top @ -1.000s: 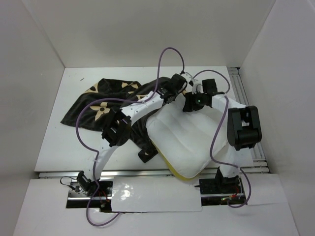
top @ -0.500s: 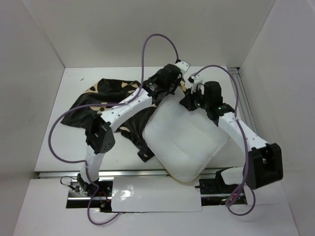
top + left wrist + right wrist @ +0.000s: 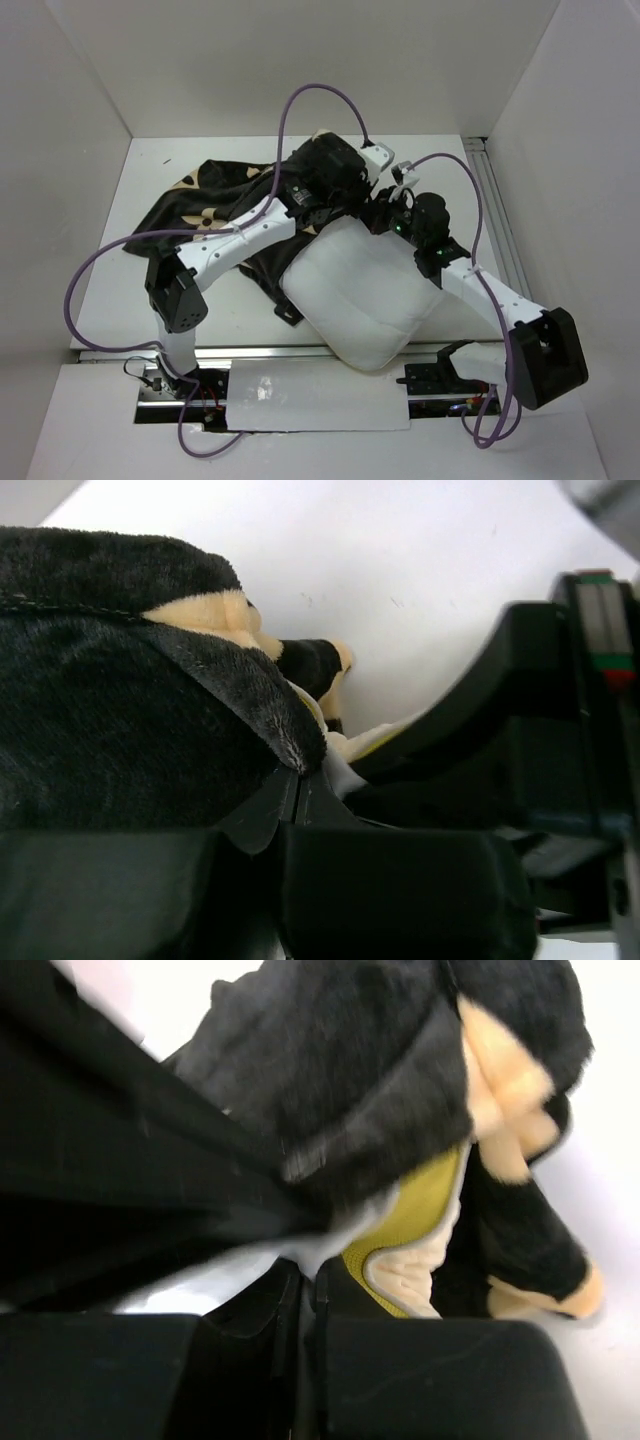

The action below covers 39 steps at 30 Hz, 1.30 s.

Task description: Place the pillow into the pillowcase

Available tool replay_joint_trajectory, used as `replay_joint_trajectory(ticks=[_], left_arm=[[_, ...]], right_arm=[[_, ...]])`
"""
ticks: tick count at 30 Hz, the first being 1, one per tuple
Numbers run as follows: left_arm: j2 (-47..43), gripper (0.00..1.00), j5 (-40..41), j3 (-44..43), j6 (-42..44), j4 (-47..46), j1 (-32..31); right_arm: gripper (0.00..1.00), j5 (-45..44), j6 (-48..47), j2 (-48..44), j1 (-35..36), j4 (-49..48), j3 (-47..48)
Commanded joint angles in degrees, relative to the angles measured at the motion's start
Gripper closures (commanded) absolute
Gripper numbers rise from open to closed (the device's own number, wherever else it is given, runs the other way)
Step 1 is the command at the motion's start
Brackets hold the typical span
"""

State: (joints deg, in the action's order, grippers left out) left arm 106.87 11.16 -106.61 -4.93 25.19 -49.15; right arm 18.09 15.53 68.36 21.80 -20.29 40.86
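The white pillow [image 3: 360,295] lies in the middle of the table, its near corner over the front edge. Left of it spreads the dark flowered pillowcase [image 3: 200,215]; one part is lifted and hangs from the left gripper. My left gripper [image 3: 352,195] is shut on the pillowcase hem [image 3: 290,745] at the pillow's far corner. Right beside it, my right gripper [image 3: 383,212] is shut on the pillow's white corner fabric [image 3: 330,1235], next to the yellow piping [image 3: 415,1210]. The plush pillowcase [image 3: 380,1070] hangs just over that corner.
White walls enclose the table on three sides. A metal rail [image 3: 497,190] runs along the right edge and another along the front edge [image 3: 250,352]. Purple cables [image 3: 320,92] loop above both arms. The right gripper's black body [image 3: 540,710] fills the right of the left wrist view.
The right arm stretched out and its gripper went from open to shut on the pillow's far corner. The left arm raised the pillowcase higher. The pillow slid left and nearer.
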Motion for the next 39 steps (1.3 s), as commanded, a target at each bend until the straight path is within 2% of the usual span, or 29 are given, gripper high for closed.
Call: replay_joint_trajectory(ticks=[1, 4, 6, 9, 12, 14, 20, 22, 26, 28, 31, 34, 36, 39], left_arm=[[-1.5, 1.00, -10.4, 1.2, -2.7, -5.1, -5.2], [0.2, 1.00, -13.7, 0.0, -3.2, -4.3, -5.2], [0.2, 1.00, -18.5, 0.0, -3.2, -4.3, -5.2], [-3.2, 1.00, -23.2, 1.0, -3.8, -4.8, -5.7], [-7.7, 1.00, -27.1, 2.2, -3.8, -6.0, -5.7], [-9.0, 1.00, -27.2, 0.8, -4.5, -4.9, -6.2], [-12.5, 1.00, -22.6, -2.6, -5.1, -3.7, -7.6], [-13.0, 1.00, -23.1, -0.8, -5.8, -4.2, -8.9], [-12.5, 1.00, -25.0, 4.6, -7.4, -7.4, -10.6], [-11.4, 1.00, -29.3, 7.5, -8.2, -9.7, -10.6], [-9.3, 1.00, -36.2, 12.9, -10.5, -14.7, -11.1], [-7.3, 1.00, -30.5, 16.2, -12.6, -14.8, -11.2], [-5.2, 1.00, -28.8, 18.1, -13.2, -14.8, -9.5], [-1.9, 1.00, -30.4, 19.3, -13.7, -14.8, -8.3]], right_arm=[[1.00, 0.9, 8.0, -4.0, 1.2, -22.0, -0.6], [1.00, 0.6, 8.0, -7.2, 1.2, -23.1, -2.3], [1.00, -4.8, 7.3, -7.7, 2.4, -23.1, -4.0], [1.00, -9.4, 6.7, -10.2, 2.4, -22.1, -7.3], [1.00, -8.8, 8.6, -12.8, 2.4, -27.9, -12.7], [1.00, -8.1, 7.9, -15.4, 3.1, -30.9, -12.5], [1.00, -6.9, 3.3, -19.1, 7.6, -26.0, -5.5], [1.00, -10.4, 3.3, -17.7, 8.8, -23.8, -4.7], [1.00, -18.3, 4.7, -12.5, 10.0, -32.5, -8.7], [1.00, -23.3, 5.9, -9.0, 10.0, -36.3, -11.1], [1.00, -24.8, 7.5, -3.2, 10.0, -41.0, -12.9], [1.00, -27.0, 8.8, -2.4, 8.9, -43.9, -14.9], [1.00, -28.3, 8.3, -3.3, 8.2, -39.4, -14.9], [1.00, -28.3, 8.3, -4.1, 6.7, -37.0, -14.9]])
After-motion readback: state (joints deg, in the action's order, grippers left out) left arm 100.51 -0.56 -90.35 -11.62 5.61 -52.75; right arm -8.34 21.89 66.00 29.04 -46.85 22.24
